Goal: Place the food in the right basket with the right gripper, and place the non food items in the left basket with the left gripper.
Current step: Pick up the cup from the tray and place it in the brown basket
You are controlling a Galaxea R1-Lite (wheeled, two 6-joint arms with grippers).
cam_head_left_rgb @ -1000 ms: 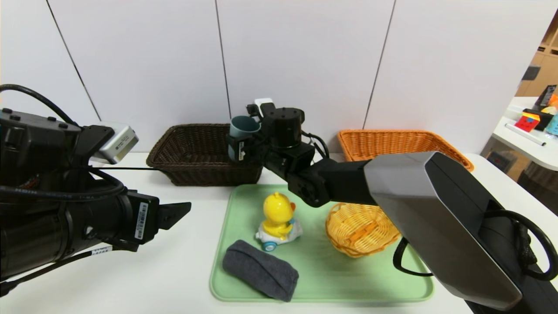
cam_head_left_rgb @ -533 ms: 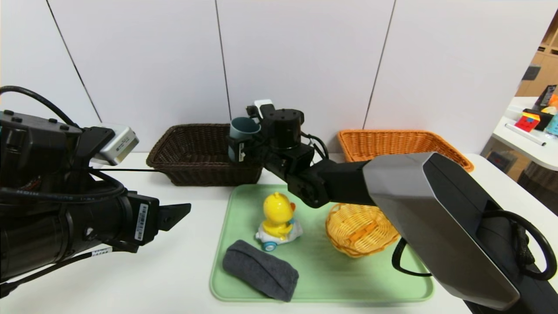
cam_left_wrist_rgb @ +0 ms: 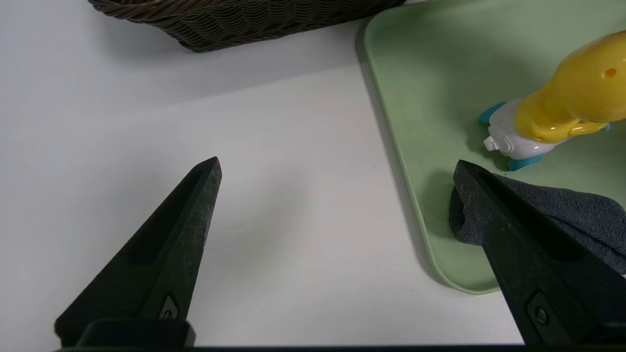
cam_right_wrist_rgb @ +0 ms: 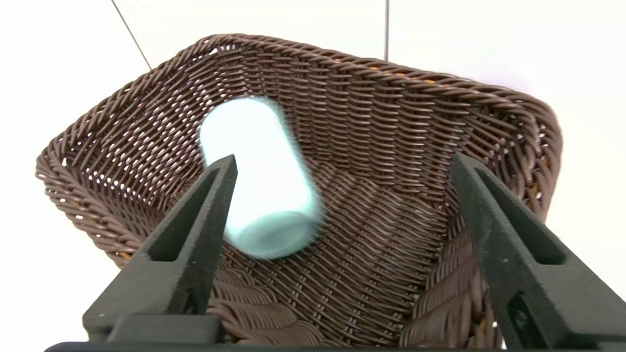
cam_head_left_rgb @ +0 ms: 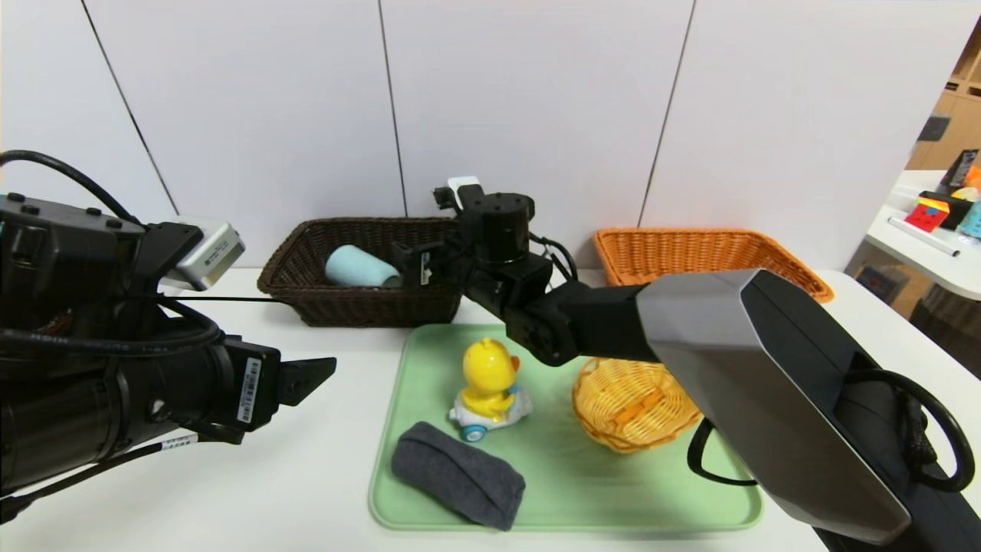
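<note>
The black right gripper (cam_head_left_rgb: pixel 410 261) has its fingers wide apart over the dark brown wicker left basket (cam_head_left_rgb: pixel 306 264), so the blue-grey plastic cup (cam_head_left_rgb: pixel 359 267) lies inside. The left gripper (cam_left_wrist_rgb: pixel 337 195), open too, waits beside the green tray (cam_head_left_rgb: pixel 567 475).

There are two large rectangular wicker baskets behind the green tray (cam_head_left_rgb: pixel 674 502): one dark brown basket (cam_head_left_rgb: pixel 306 264) and one orange basket (cam_head_left_rgb: pixel 674 249). One small round yellow wicker bowl (cam_head_left_rgb: pixel 636 406) stands on the tray. The loose items are three: one blue-grey cup (cam_head_left_rgb: pixel 360 268) lying on its side inside the dark brown basket, one yellow duck toy (cam_head_left_rgb: pixel 488 381) on the tray, and one dark grey folded cloth on the tray, in front of the duck. There is one tray. I can count two robot arms, each with one gripper.
</note>
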